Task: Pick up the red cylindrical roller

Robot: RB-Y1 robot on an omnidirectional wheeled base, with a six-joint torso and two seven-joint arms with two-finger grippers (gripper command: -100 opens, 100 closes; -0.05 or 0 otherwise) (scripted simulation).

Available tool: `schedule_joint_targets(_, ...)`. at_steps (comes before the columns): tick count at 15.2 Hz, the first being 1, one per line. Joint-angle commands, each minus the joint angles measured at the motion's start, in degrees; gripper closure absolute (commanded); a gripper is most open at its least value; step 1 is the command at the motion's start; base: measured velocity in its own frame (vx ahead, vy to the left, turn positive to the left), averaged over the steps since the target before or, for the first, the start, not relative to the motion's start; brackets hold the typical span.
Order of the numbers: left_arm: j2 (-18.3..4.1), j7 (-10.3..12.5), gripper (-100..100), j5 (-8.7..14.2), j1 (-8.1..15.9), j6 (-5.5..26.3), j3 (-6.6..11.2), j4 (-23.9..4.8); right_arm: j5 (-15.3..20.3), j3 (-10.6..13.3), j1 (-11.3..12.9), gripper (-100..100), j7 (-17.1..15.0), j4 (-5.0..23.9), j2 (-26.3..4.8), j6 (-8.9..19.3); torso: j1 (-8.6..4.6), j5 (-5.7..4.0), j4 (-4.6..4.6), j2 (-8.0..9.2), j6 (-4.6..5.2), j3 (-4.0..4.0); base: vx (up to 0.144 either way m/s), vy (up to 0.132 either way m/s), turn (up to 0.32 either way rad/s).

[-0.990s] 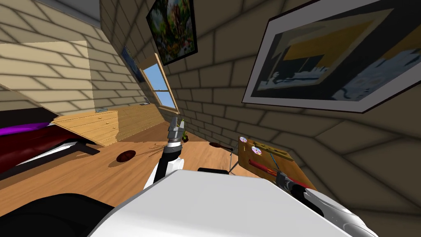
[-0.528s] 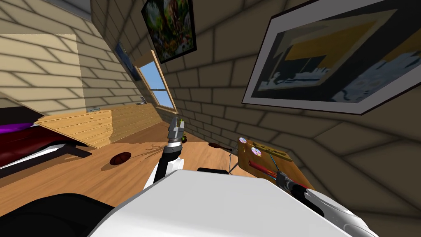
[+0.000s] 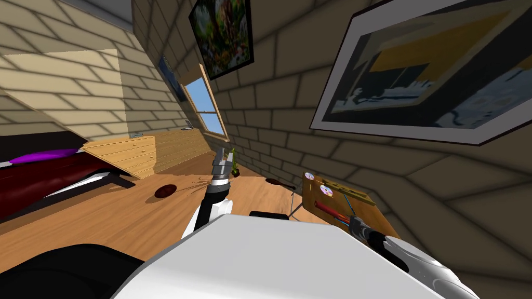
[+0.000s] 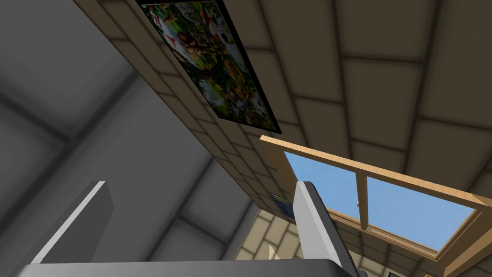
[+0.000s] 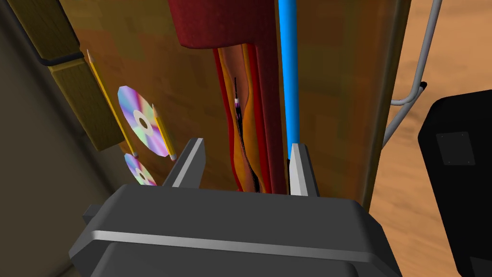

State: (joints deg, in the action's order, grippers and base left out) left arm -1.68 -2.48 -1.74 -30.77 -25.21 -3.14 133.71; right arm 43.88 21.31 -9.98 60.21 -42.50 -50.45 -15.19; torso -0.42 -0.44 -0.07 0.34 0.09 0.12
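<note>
Wooden counter (image 5: 336,72) to my right, against the wall. Red roller (image 5: 221,24) lies lengthwise on it, with a blue rod (image 5: 289,72) just beside it. Right tool (image 5: 246,144) is spread, one finger on either side of the roller's thinner near end. Left tool (image 4: 202,183) is raised and spread wide.

Table top (image 5: 336,72): matt brown wood grain. Discs (image 5: 140,124): glossy, iridescent. Red roller (image 5: 221,21): smooth, matt. Floor (image 3: 93,223): light wood, low sheen.

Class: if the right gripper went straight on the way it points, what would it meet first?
Probably the red roller, lying between the open fingers of the right gripper; depth unclear.
</note>
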Motion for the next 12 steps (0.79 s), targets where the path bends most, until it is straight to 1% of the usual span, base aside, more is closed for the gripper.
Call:
schedule_joint_targets(1, 0.0, 0.0, 0, 0.0, 0.0, 0.0, 0.0, 0.0, 1.0, 0.8, 0.4, 100, -2.9, -0.3, -0.7, 0.7, 0.0, 0.0, 0.0, 0.0, 0.0, 0.0, -0.09, 0.002, 0.08)
schedule_joint_targets(2, 0.0, 0.0, 0, 0.0, 0.0, 0.0, 0.0, 0.0, 1.0, 0.8, 0.4, 100, -3.0, -0.3, -0.7, 0.7, -0.01, 0.02, 0.01, 0.01, -0.02, 0.01, -0.08, 0.0, 0.084)
schedule_joint_targets(3, 0.0, 0.0, 0, 0.0, 0.0, 0.0, 0.0, 0.0, 1.7, 1.3, 0.7, 100, -4.7, -0.4, -1.2, 1.1, -0.02, 0.03, 0.02, -0.01, -0.01, 0.01, -0.078, -0.002, 0.089)
schedule_joint_targets(4, 0.0, 0.0, 0, 0.0, 0.0, 0.0, 0.0, 0.0, 1.7, 1.3, 0.7, 100, -4.9, -0.4, -1.2, 1.1, -0.02, 0.05, 0.03, -0.02, -0.02, 0.01, -0.071, 0.002, 0.076)
schedule_joint_targets(5, 0.0, 0.0, 0, 0.0, 0.0, 0.0, 0.0, 0.0, 2.4, 1.9, 1.0, 100, -6.7, -0.5, -1.6, 1.4, 0.01, 0.07, 0.03, -0.03, -0.01, 0.0, -0.079, 0.008, 0.097)
schedule_joint_targets(6, 0.0, 0.0, 0, 0.0, 0.0, 0.0, 0.0, 0.0, 2.4, 1.9, 1.0, 100, -6.8, -0.5, -1.6, 1.4, 0.04, 0.09, 0.04, -0.02, -0.02, 0.01, -0.074, 0.003, 0.078)
schedule_joint_targets(7, 0.0, 0.0, 0, 0.0, 0.0, 0.0, 0.0, 0.0, 3.1, 2.4, 1.3, 100, -8.6, -0.6, -2.1, 1.8, 0.05, 0.11, 0.05, -0.02, -0.01, 0.01, -0.078, 0.002, 0.092)
schedule_joint_targets(8, 0.0, 0.0, 0, 0.0, 0.0, 0.0, 0.0, 0.0, 3.1, 2.4, 1.3, 100, -8.6, -0.6, -2.1, 1.8, 0.07, 0.13, 0.06, -0.01, -0.02, 0.02, -0.075, 0.005, 0.069)
schedule_joint_targets(10, 0.0, 0.0, 0, 0.0, 0.0, 0.0, 0.0, 0.0, 4.5, 3.4, 1.9, 100, -11.8, -0.7, -2.9, 2.6, 0.12, 0.16, 0.07, 0.02, -0.02, 0.04, -0.094, 0.008, 0.122)
schedule_joint_targets(11, 0.0, 0.0, 0, 0.0, 0.0, 0.0, 0.0, 0.0, 4.5, 3.4, 1.9, 100, -12.3, -0.7, -2.9, 2.6, 0.13, 0.18, 0.09, 0.06, -0.06, 0.07, -0.091, 0.006, 0.121)
schedule_joint_targets(12, 0.0, 0.0, 0, 0.0, 0.0, 0.0, 0.0, 0.0, 4.1, 3.2, 1.7, 100, -11.1, -0.7, -2.8, 2.4, 0.16, 0.2, 0.1, 0.06, -0.04, 0.08, -0.046, 0.005, 0.038)
